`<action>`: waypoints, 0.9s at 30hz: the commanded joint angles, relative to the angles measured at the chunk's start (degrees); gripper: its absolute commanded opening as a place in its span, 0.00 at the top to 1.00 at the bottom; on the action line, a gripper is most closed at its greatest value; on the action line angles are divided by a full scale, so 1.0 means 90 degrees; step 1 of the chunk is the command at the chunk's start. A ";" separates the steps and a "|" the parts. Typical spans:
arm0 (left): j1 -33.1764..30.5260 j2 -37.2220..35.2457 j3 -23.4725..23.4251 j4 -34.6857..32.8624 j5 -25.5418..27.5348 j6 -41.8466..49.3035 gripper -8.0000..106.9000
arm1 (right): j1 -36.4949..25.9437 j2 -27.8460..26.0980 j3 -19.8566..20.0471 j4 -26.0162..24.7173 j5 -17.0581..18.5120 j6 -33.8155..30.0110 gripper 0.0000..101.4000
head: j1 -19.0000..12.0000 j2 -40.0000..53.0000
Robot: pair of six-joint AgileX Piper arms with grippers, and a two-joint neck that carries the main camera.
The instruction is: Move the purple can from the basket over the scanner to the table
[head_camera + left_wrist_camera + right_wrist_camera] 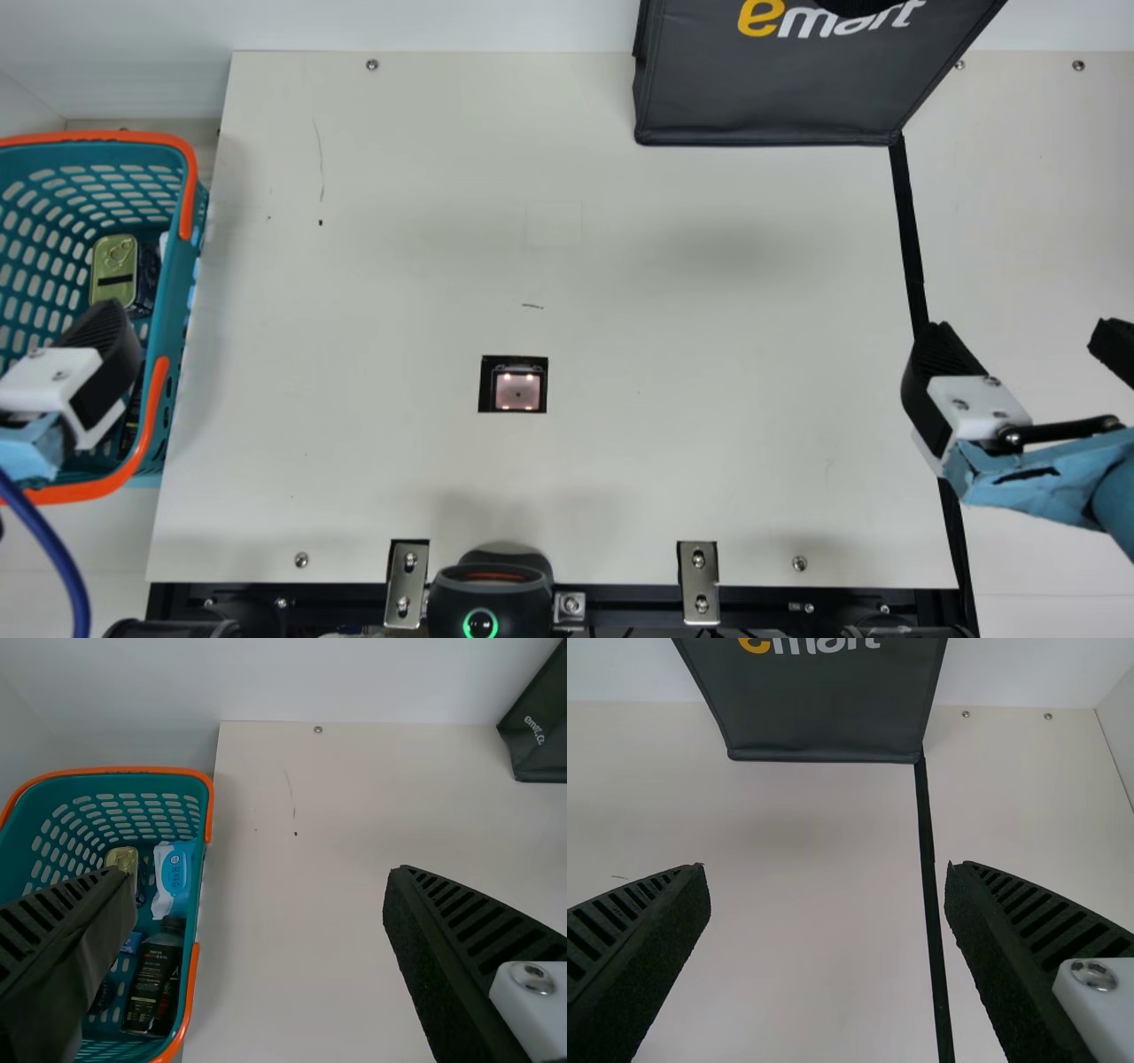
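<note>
"what is seen of the room and the surface?"

"smooth white walls (pixel 354 673) are seen behind a broad cream table (pixel 691 319), which is marked by scratches and specks. at its far side a dark grey fabric bag (pixel 762 89) is seen. at the left edge a teal plastic basket (pixel 177 275) with orange handles is placed."

"and the jaws?"

"above the basket the left gripper (pixel 97 354) is held, its jaws spread wide with nothing between them. over the table's right side the right gripper (pixel 1023 337) is held, its jaws likewise parted and empty."

"smaller things?"

"in the basket a dark bottle with a black cap (pixel 152 988) is seen, and near it a white and blue soft packet (pixel 173 873). into the table a small square black-framed scanner (pixel 518 390) is set, lit pinkish."

"how does the purple can look?"

"that cannot be told for certain. in the basket a rounded oblong tin with a gold pull-ring lid and dark sides (pixel 113 270) is seen, but its sides cannot be read clearly as purple."

"where is it, relative to the jaws?"

"the purple can's exact place cannot be told. the tin is seen below the left gripper, outside its gap, partly covered by one fingertip in the left wrist view."
</note>
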 commanded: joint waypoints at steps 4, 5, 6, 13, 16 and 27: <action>0.0000 0.0000 0.0000 0.0000 0.0000 0.0000 0.15 | 0.0000 0.0000 0.0000 0.0000 0.0000 0.0000 0.06 | -0.0184 0.0604; 0.0000 0.0000 0.0000 0.0000 0.0000 0.0000 0.15 | 0.0000 0.0000 0.0000 0.0000 0.0000 0.0000 0.06 | -0.0184 0.0752; 0.0000 0.0000 0.0000 0.0000 0.0000 0.0000 0.15 | 0.0000 0.0000 0.0000 0.0000 0.0000 0.0000 0.06 | -0.0184 0.0901; 0.0000 0.0000 0.0000 0.0000 0.0000 0.0000 0.15 | 0.0000 0.0000 0.0000 0.0000 0.0000 0.0000 0.06 | -0.0184 0.1939; 0.0000 0.0000 0.0000 0.0000 0.0000 0.0000 0.15 | 0.0000 0.0000 0.0000 0.0000 0.0000 0.0000 0.06 | -0.0184 0.2232; 0.0096 0.0092 -0.0009 0.0024 -0.0018 -0.0080 0.15 | 0.0000 0.0000 0.0000 0.0000 0.0000 0.0000 0.06 | -0.0184 0.2232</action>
